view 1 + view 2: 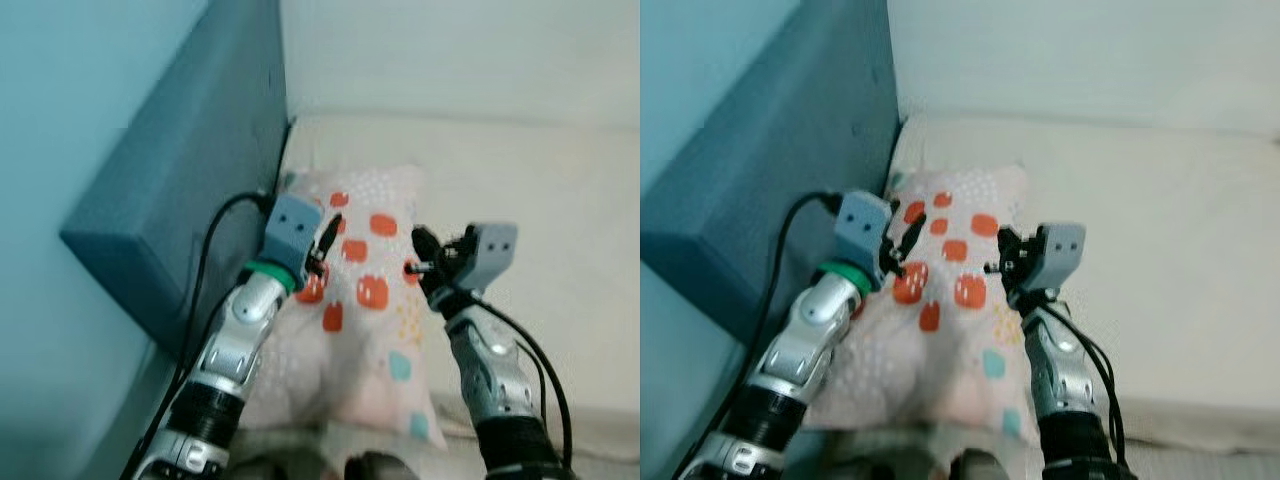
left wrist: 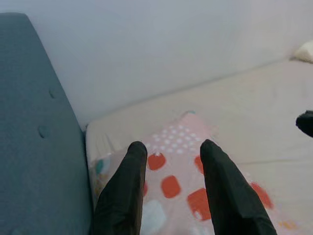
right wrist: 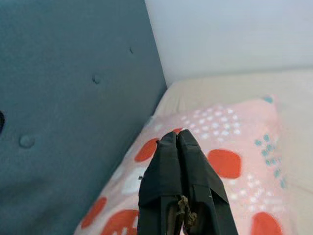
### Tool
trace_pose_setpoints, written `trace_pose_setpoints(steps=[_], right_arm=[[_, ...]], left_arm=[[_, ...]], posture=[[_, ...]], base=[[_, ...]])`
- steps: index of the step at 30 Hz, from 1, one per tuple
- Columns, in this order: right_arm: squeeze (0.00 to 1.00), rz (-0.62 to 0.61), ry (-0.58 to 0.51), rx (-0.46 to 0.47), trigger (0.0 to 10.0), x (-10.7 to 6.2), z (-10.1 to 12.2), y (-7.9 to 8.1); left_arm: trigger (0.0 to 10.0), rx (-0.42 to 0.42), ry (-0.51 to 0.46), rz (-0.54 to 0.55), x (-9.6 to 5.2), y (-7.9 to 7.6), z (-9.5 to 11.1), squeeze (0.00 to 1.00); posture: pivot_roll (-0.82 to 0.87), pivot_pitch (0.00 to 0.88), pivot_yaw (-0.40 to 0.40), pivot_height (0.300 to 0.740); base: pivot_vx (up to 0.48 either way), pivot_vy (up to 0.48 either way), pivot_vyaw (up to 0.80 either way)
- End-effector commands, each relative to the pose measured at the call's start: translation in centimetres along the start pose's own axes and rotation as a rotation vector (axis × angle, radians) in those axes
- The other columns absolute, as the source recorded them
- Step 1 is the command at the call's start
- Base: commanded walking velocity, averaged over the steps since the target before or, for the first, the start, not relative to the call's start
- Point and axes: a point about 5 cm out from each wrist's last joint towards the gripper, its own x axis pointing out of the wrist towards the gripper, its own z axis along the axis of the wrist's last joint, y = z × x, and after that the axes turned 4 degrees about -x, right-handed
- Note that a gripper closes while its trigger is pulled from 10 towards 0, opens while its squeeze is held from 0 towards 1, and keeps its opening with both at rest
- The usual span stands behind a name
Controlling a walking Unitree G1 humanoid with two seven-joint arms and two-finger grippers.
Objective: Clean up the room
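A pink pillow point(image 1: 370, 300) with red squares and teal spots lies on the cream bed point(image 1: 540, 200), its left edge against the blue-grey headboard point(image 1: 190, 170). My left gripper point(image 1: 328, 238) hovers over the pillow's upper left part. In the left wrist view the left gripper point(image 2: 173, 146) is open, its fingers point(image 2: 132, 166) apart with the pillow showing between them. My right gripper point(image 1: 420, 245) hangs over the pillow's right edge. In the right wrist view the right gripper point(image 3: 176, 134) is shut, its tips pressed together with nothing held, pointing toward the pillow point(image 3: 234, 147).
The padded headboard point(image 3: 73, 98) with buttons rises along the left. A pale wall point(image 1: 450, 50) stands behind the bed. The mattress point(image 1: 1180, 230) stretches bare to the right of the pillow. A black cable point(image 1: 205, 260) runs along my left arm.
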Motion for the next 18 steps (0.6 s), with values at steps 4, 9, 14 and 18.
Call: trace_pose_setpoints(steps=[4, 9, 14, 18], right_arm=[[0.0, -0.001, 0.036, -0.012, 10.0, -0.28, -0.77, 0.03], [0.0, -0.005, 0.037, -0.011, 10.0, -0.24, -0.83, 0.03], [0.0, -0.011, 0.037, -0.011, 10.0, -0.25, -0.85, -0.04], [0.0, -0.013, 0.037, -0.011, 10.0, -0.27, -0.87, -0.04]], left_arm=[[10.0, -0.014, 0.041, -0.021, -0.43, -0.01, -0.87, 0.0], [10.0, -0.021, 0.055, -0.062, -0.61, -0.39, -1.12, 0.0], [10.0, -0.051, 0.08, -0.082, -0.62, -0.56, -1.33, 0.0], [10.0, -0.075, 0.106, -0.094, -0.61, -0.53, -1.53, 0.0]], posture=[[-0.06, 0.0, 0.06, 0.73], [-0.06, 0.0, 0.061, 0.71], [-0.06, 0.0, 0.062, 0.69], [-0.06, 0.0, 0.064, 0.675]], base=[[0.0, 0.0, 0.0], [0.0, 0.0, 0.0], [0.0, 0.0, 0.0], [0.0, 0.0, 0.0]])
